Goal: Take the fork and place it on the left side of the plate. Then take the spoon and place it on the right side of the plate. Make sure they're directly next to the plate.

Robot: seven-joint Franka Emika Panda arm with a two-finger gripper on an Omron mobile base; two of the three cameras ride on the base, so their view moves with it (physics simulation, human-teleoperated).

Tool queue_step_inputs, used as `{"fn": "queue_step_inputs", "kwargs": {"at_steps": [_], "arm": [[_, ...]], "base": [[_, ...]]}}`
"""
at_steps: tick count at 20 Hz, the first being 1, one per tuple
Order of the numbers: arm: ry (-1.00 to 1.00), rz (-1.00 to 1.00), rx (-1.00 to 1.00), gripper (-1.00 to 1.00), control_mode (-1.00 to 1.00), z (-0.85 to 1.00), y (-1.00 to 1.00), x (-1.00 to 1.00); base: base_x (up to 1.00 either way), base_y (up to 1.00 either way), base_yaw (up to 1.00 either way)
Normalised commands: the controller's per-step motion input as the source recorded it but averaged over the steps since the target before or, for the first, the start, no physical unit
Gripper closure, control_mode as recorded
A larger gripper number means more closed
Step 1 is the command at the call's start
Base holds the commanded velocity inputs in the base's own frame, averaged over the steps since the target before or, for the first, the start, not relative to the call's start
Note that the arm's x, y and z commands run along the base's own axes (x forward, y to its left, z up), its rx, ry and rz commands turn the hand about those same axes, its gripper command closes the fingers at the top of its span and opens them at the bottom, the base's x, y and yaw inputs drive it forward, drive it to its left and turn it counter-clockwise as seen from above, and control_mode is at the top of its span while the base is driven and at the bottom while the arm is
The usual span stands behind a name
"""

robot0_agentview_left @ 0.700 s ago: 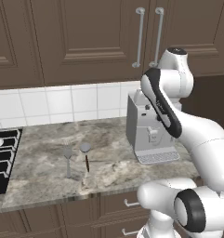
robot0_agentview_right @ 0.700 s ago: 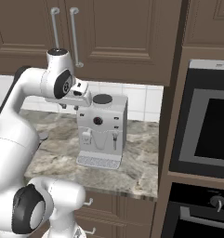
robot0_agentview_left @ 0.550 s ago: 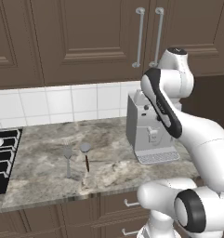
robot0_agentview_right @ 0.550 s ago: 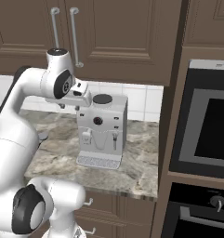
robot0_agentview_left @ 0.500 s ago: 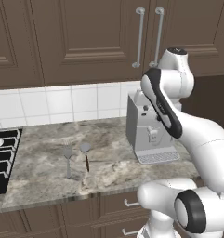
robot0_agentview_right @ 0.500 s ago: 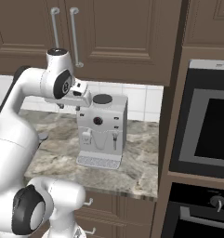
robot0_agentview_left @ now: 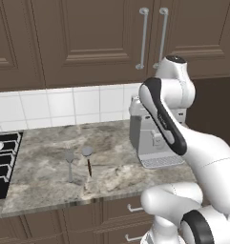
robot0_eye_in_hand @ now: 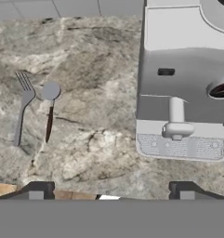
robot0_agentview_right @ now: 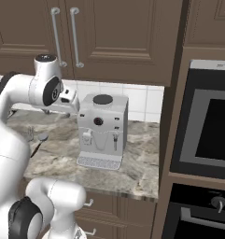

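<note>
- Fork [robot0_eye_in_hand: 21,109]: flat on the counter [robot0_eye_in_hand: 95,56], untouched.
- Spoon [robot0_eye_in_hand: 49,108]: just beside the fork, also unplaced.
- Claw [robot0_eye_in_hand: 110,188]: wide open, empty, held well above both.
- Both placements remain.

Two rear base views flanking; hand view overhead, counter [robot0_eye_in_hand: 99,135] shared

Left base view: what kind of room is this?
A kitchen, most likely. There is a stone counter with a fork and spoon on it, a coffee machine, a stove corner and wooden cupboards.
</note>
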Motion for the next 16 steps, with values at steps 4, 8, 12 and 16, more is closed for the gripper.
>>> {"fn": "queue_step_inputs", "kwargs": {"at_steps": [4,8,12,16], "arm": [[0.04,-0.10,0.03,-1.00,-1.00,-0.28,0.68,0.04],[0.02,-0.13,0.04,-1.00,-1.00,-0.35,0.73,0.11],[0.04,-0.12,0.03,-1.00,-1.00,-0.43,0.72,0.18],[0.03,-0.12,0.06,-1.00,-1.00,-0.47,0.66,0.23]], "base": [[0.00,0.00,0.00],[0.00,0.00,0.00],[0.00,0.00,0.00],[0.00,0.00,0.00]]}}
